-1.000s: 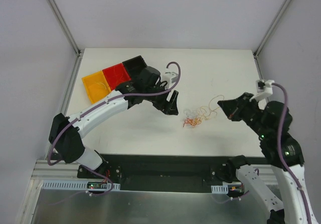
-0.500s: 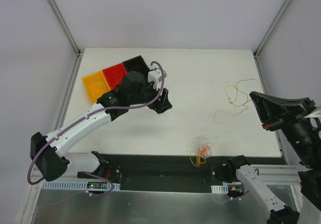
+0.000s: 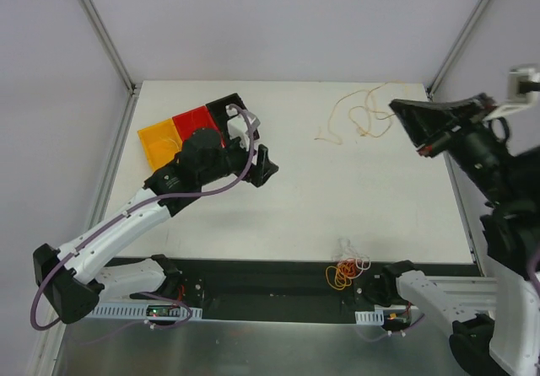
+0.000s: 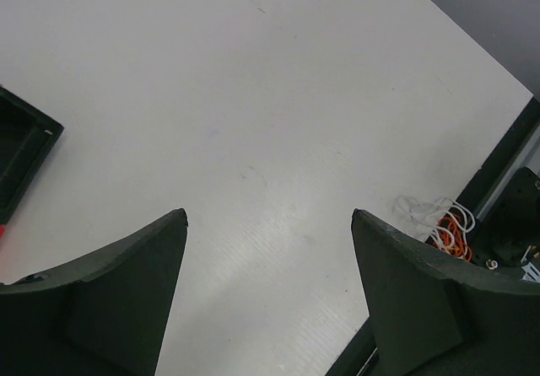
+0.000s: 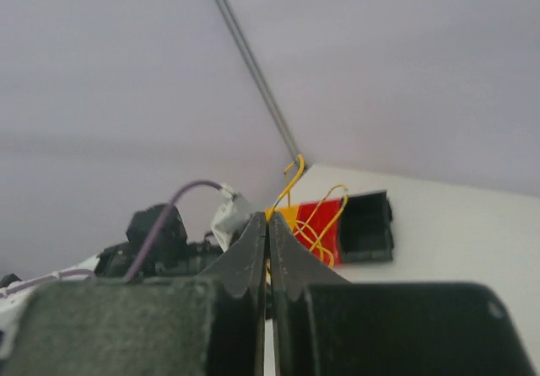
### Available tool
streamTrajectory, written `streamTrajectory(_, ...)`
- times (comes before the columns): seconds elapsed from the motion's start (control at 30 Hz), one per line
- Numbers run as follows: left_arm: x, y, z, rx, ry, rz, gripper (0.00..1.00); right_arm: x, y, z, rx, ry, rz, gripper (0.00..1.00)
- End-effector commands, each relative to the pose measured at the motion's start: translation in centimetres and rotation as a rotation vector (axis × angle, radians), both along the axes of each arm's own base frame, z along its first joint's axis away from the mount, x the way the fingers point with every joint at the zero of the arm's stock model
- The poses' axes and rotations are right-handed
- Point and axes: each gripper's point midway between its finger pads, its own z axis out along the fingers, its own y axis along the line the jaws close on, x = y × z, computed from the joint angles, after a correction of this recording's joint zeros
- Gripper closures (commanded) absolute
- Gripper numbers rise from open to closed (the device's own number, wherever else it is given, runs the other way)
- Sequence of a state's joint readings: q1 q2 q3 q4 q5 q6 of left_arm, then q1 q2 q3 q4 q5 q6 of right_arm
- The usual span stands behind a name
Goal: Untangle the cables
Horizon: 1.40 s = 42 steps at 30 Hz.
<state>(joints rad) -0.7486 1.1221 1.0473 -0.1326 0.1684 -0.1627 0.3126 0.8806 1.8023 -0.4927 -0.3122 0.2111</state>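
One yellow strand (image 3: 354, 110) of the cables is held at the upper right of the top view, pinched between the pressed-together fingers (image 5: 250, 256) of the right gripper (image 3: 403, 116). In the right wrist view, yellow loops are seen rising past the closed tips. The strand's long axis is laid roughly left to right, with its free end pointed toward the lower left, over the far part of the table (image 3: 337, 199) (whether it touches the surface cannot be told).

The tangle (image 3: 344, 270) of orange, red and whitish loops is compact, and no clear long axis is shown. It is found at bottom centre, at the table's near edge, spilled onto the black strip (image 3: 253, 275) just beside the right arm's base (image 3: 392, 285). In the left wrist view it is seen at the right edge (image 4: 440, 224).

The left gripper (image 3: 267, 169) is held left of centre, fingers wide apart, nothing between them. The tray (image 3: 196, 123) of orange, red and black compartments is set just behind it at upper left. A broad stretch of white table is left between this gripper and the tangle.
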Motion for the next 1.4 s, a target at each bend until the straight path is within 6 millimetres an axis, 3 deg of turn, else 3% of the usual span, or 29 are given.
streamTrajectory(0.0, 1.9, 4.1, 4.7, -0.104, -0.172, 0.18, 0.21, 4.2, 5.1, -6.8, 0.049, 0.234, 0.214, 0.99)
streamTrajectory(0.17, 3.0, 8.7, 6.9, -0.184, -0.259, 0.357, 0.15, 7.2, 11.2, -19.4, -0.019, 0.451, 0.271, 0.99)
streamTrajectory(0.27, 3.5, 9.4, 7.1, -0.203, -0.255, 0.37, 0.12, 7.4, 15.0, -25.9, -0.065, 0.543, 0.316, 0.99)
streamTrajectory(0.33, 3.7, 8.4, 6.5, -0.196, -0.226, 0.317, 0.12, 7.6, 16.4, -29.3, -0.028, 0.609, 0.343, 0.99)
streamTrajectory(0.47, 4.0, 5.2, 4.4, -0.163, -0.125, 0.173, 0.12, 7.1, 16.8, -37.3, -0.036, 0.788, 0.345, 0.99)
streamTrajectory(0.6, 3.5, 2.4, 2.8, -0.172, 0.004, 0.041, 0.17, 4.8, 15.0, -43.0, -0.234, 0.971, 0.347, 0.81)
streamTrajectory(0.63, 3.3, 2.0, 1.9, -0.163, 0.05, 0.023, 0.18, 4.8, 14.4, -43.4, -0.259, 0.976, 0.323, 0.69)
streamTrajectory(0.7, 3.3, 1.3, 1.1, -0.157, 0.103, -0.003, 0.19, 3.9, 10.6, -44.9, -0.363, 1.057, 0.168, 0.44)
streamTrajectory(0.73, 3.4, 1.1, 0.6, -0.148, 0.123, -0.01, 0.2, 3.8, 8.5, -45.1, -0.414, 1.088, 0.065, 0.41)
streamTrajectory(0.87, 4.0, 0.9, -1.1, -0.111, 0.176, 0.006, 0.2, -0.3, 0.9, -45.7, -0.612, 1.251, -0.189, 0.38)
streamTrajectory(1.0, 3.8, 0.1, -2.1, -0.11, 0.238, -0.023, 0.2, -5.1, -2.2, -47.6, -0.69, 1.383, -0.201, 0.37)
streamTrajectory(1.13, 3.2, -1.2, -3.3, -0.119, 0.323, -0.077, 0.2, -6.9, -2.2, -50.8, -0.623, 1.438, -0.19, 0.37)
streamTrajectory(1.37, 1.6, -3.8, -6.5, -0.052, 0.44, -0.181, 0.2, -6.6, -0.9, -54.4, -0.648, 1.478, -0.184, 0.38)
